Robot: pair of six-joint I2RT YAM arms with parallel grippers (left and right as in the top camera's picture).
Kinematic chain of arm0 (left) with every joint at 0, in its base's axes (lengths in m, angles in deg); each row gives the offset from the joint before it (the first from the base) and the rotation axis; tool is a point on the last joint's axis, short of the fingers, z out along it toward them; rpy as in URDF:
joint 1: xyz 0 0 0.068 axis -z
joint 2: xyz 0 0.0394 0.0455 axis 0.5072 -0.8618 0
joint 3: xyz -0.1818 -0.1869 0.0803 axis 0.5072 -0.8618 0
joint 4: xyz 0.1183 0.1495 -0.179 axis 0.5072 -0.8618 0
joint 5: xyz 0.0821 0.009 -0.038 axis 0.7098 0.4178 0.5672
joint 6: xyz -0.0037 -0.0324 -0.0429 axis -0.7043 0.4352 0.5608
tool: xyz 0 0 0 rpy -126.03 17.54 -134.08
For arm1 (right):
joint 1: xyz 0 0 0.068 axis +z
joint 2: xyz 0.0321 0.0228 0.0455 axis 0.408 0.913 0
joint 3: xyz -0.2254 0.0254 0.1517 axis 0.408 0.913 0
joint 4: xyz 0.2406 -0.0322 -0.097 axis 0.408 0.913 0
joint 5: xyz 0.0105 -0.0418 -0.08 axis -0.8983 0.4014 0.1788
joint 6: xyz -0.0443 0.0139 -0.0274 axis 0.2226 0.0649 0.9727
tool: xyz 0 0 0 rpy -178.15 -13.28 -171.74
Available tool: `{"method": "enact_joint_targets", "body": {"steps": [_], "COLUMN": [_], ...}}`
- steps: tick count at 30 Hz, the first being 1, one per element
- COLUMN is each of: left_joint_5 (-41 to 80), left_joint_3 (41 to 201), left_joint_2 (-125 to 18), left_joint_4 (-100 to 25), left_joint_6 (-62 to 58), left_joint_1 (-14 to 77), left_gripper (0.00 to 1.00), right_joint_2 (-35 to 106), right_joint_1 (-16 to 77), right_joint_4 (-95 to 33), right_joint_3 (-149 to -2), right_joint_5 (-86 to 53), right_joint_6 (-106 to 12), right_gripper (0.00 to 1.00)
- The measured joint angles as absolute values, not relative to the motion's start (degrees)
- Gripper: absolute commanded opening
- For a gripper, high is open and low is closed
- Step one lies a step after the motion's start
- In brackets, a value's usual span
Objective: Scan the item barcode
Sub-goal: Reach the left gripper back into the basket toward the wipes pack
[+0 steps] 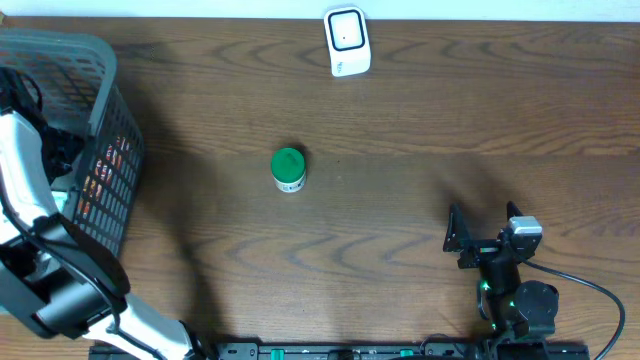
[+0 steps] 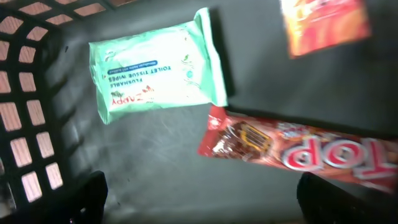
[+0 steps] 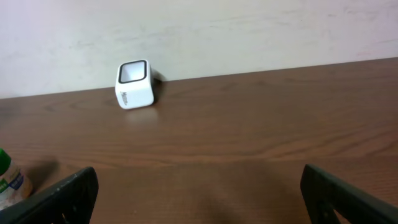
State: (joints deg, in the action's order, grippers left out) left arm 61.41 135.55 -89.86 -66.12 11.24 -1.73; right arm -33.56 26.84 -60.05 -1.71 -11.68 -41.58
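Observation:
My left gripper (image 2: 211, 205) hangs open inside the grey basket (image 1: 105, 70), above its dark floor. Below it lie a mint-green pack of wipes (image 2: 155, 62), a red chocolate bar wrapper (image 2: 298, 149) and an orange packet (image 2: 323, 25). Nothing sits between its fingers. The white barcode scanner (image 1: 347, 41) stands at the table's far edge, also in the right wrist view as a white scanner (image 3: 135, 84). My right gripper (image 1: 485, 225) rests open near the front right, over bare wood, holding nothing.
A small jar with a green lid (image 1: 288, 170) stands mid-table, and shows as a jar (image 3: 9, 180) at the right wrist view's left edge. The basket's lattice wall (image 2: 31, 124) rises left of my left gripper. A black cable (image 1: 600, 295) trails by the right arm's base.

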Motion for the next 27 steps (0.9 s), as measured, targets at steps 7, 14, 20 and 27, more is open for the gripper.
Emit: {"method": "enact_joint_targets", "body": {"steps": [7,14,20,27], "left_joint_5": [62.53,62.9,62.9,62.9], "left_joint_3": [135.55,135.55,135.55,135.55], "left_joint_2": [-93.42,-95.37,-97.07,-99.78], "left_joint_4": [-65.02,-61.85,-60.39,-58.73], "left_joint_6": [6.71,3.72,3.3,3.13], "left_joint_1": [-5.33,-6.6,-6.53,-6.53], "left_gripper": [0.98,0.98,0.98,0.98], "right_joint_2": [-33.56,-33.56,-33.56,-33.56], "right_joint_1": [26.84,26.84,26.84,26.84], "right_joint_4": [-60.05,-60.03,-60.03,-60.03], "right_joint_3": [-1.71,-1.71,-1.71,-1.71], "right_joint_5": [-11.68,-11.68,-11.68,-11.68], "right_joint_6": [-41.58,-41.58,-41.58,-41.58], "right_gripper": [0.99,0.99,0.99,0.99]}}
